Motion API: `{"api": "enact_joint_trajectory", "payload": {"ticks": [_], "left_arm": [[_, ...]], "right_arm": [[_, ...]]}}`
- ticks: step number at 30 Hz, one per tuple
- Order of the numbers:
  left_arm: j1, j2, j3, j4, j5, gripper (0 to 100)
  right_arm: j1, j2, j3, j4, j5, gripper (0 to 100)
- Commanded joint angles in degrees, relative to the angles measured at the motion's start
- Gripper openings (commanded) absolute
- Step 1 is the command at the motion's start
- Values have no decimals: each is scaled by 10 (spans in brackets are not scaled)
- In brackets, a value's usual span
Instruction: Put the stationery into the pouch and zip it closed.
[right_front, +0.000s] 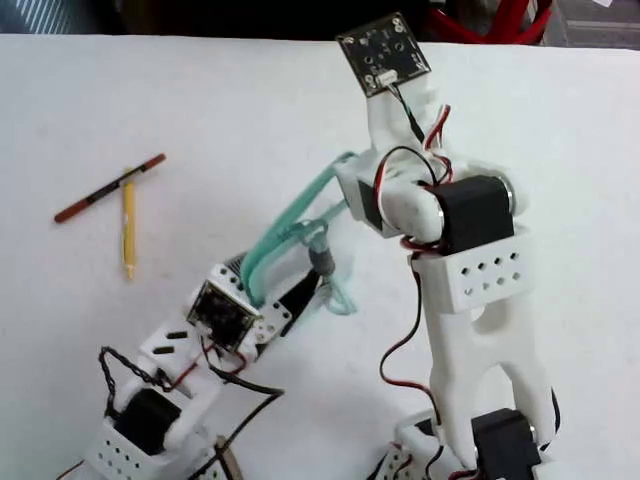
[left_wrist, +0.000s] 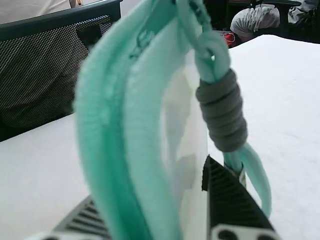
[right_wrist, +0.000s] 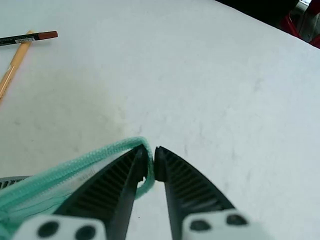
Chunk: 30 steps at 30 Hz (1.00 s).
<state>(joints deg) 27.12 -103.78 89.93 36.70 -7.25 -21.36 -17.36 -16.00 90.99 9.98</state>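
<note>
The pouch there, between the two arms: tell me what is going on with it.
The right arm holds the mint-green pouch over the white table. The left gripper is open around it beside the grey zipper pull, and the right gripper pinches its edge. A reddish pen and a yellow pen lie on the table off to one side, not yet in the pouch.
</note>
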Motion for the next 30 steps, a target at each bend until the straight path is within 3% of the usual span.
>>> {"api": "enact_joint_trajectory", "payload": {"ticks": [1, 6, 11, 17, 24, 30], "left_arm": [[-44, -6, -140, 113, 73, 216], [-165, -6, -302, 274, 117, 272], [-310, -2, -372, 321, 50, 271], [-355, 39, -562, 458, -63, 270], [-471, 410, -868, 581, -171, 230], [-477, 772, -1053, 647, -185, 233]], "right_arm": [[-2, 1, 1, -2, -4, 19], [-2, 2, 2, 0, -4, 19], [-2, 0, 27, -3, -4, 19], [-1, -13, 99, -51, 0, 19], [-1, -103, 185, -90, -3, 19], [-3, -205, 290, -131, -4, 19]]}}
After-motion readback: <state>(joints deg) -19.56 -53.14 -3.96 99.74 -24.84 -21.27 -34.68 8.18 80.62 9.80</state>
